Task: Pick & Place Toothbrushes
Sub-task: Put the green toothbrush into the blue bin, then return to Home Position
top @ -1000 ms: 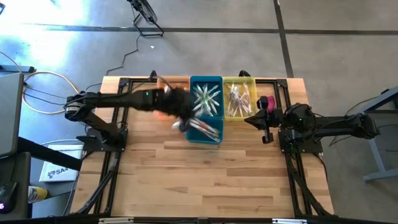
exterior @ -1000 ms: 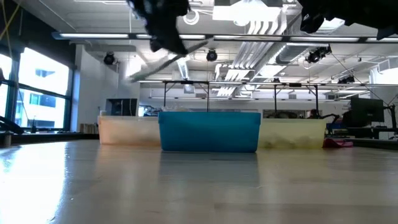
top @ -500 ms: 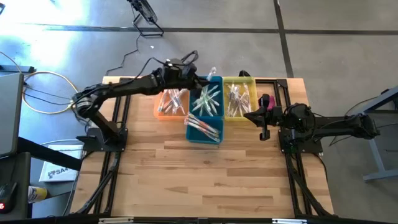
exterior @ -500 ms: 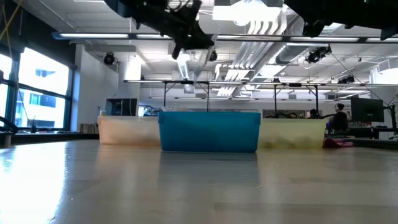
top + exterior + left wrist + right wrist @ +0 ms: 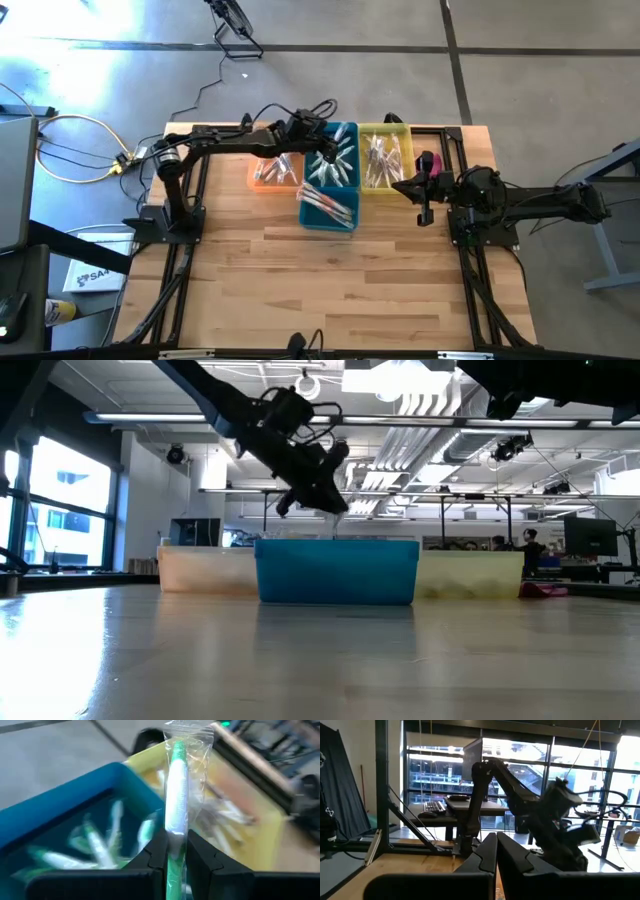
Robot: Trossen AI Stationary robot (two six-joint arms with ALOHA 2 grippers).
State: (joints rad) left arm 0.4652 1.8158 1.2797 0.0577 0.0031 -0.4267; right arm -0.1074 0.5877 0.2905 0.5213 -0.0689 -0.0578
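Observation:
My left gripper (image 5: 326, 137) hangs above the far blue bin (image 5: 330, 227), shut on one wrapped toothbrush (image 5: 175, 795) with a green and white handle. In the low view my left gripper (image 5: 322, 498) stands just over the near blue bin's (image 5: 336, 572) rim. Several more wrapped toothbrushes lie in the blue bins, in the yellow bin (image 5: 385, 126) to their right and in the orange bin (image 5: 274, 187) to their left. My right gripper (image 5: 424, 203) waits shut at the table's right side, near the yellow bin, holding nothing. My left gripper pinches the toothbrush's handle (image 5: 175, 839), through its clear wrapper, between its two fingers (image 5: 156, 852). The brush runs on along the line of the fingers, out past their tips. It is lifted clear above the bins, its free end (image 5: 178, 747) over the blue and yellow bins' shared side.
Three bins stand in a row at the table's far edge, a second blue bin in front of the blue one, with a pink cloth (image 5: 425, 163) right of the yellow one. The wooden table top (image 5: 330, 280) stretches bare toward the near edge. Black frame rails (image 5: 185, 230) run along both sides.
My left gripper has carried the toothbrush from over the near blue bin's left side toward the far edge and to the right, and has sunk toward the bin's rim. Its wrist has rolled, so the brush now points toward the yellow bin. It has stayed shut on the brush.

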